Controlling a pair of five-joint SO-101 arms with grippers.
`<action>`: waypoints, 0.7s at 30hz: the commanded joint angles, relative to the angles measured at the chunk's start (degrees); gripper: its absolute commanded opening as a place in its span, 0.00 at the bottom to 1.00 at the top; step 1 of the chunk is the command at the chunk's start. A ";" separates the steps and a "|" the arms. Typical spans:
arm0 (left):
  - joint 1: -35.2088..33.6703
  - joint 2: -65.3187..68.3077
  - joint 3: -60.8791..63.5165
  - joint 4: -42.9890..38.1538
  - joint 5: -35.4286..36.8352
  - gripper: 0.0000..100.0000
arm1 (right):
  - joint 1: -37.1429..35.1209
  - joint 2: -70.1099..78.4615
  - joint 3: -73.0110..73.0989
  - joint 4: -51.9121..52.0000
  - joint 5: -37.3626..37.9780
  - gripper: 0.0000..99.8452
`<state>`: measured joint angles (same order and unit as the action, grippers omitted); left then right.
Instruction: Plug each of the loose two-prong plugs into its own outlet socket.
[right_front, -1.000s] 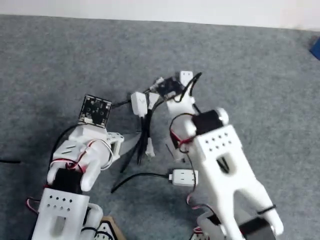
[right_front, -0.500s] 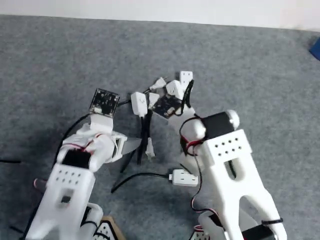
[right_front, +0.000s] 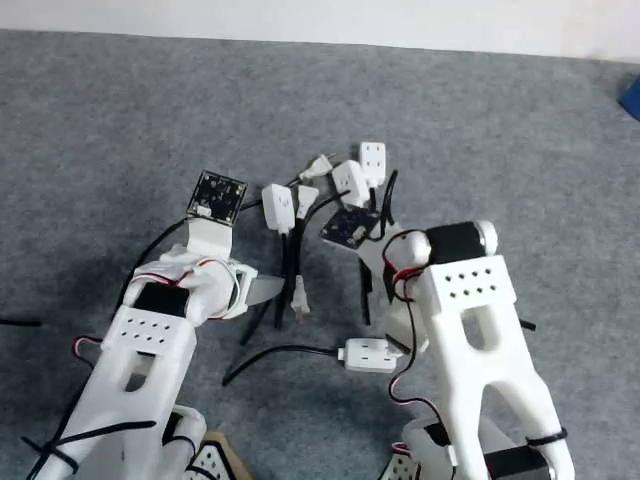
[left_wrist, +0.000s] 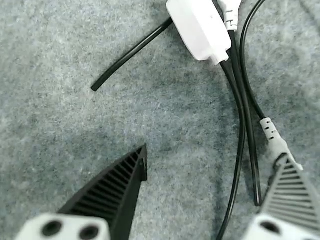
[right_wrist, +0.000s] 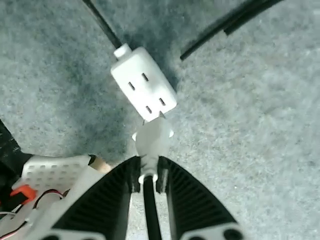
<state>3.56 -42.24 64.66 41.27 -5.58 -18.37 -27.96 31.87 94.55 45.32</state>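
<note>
White plug (right_wrist: 152, 137), clamped at its cord end in the right gripper (right_wrist: 148, 171), noses against the outlet socket (right_wrist: 144, 90), seemingly lined up for insertion, while the left gripper (left_wrist: 214, 154) hangs with jaws apart beside another loose plug (left_wrist: 274, 142).

Grey felt table cover (right_front: 120, 120); white wall strip (right_front: 300, 20) along far edge; blue object (right_front: 631, 98) far right.

Over the grey felt tabletop (right_front: 100, 110), my white plastic left arm (right_front: 150, 340) holds its square black camera board (right_front: 217, 195) near a white block-shaped outlet socket (right_front: 279, 208). A second socket (right_front: 350, 180) and a third socket (right_front: 372, 160) sit close together beyond my white right arm (right_front: 470, 320), and a fourth socket (right_front: 368, 353) lies just beside it. A small white two-prong plug (right_front: 298, 297) lies between my arms among black cords (right_front: 280, 352).
</note>
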 joint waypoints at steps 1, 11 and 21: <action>-0.75 0.13 -2.33 -1.14 -0.44 0.38 | 0.57 0.13 3.38 -3.91 0.79 0.01; -0.75 0.13 -2.33 -1.14 -0.44 0.38 | 0.75 0.13 6.37 -7.34 0.62 0.01; -0.75 0.13 -2.24 -1.14 -0.44 0.38 | -3.12 0.22 17.01 -16.40 -1.58 0.01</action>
<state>3.56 -42.24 64.66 41.27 -5.58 -19.96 -28.48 46.02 80.66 44.62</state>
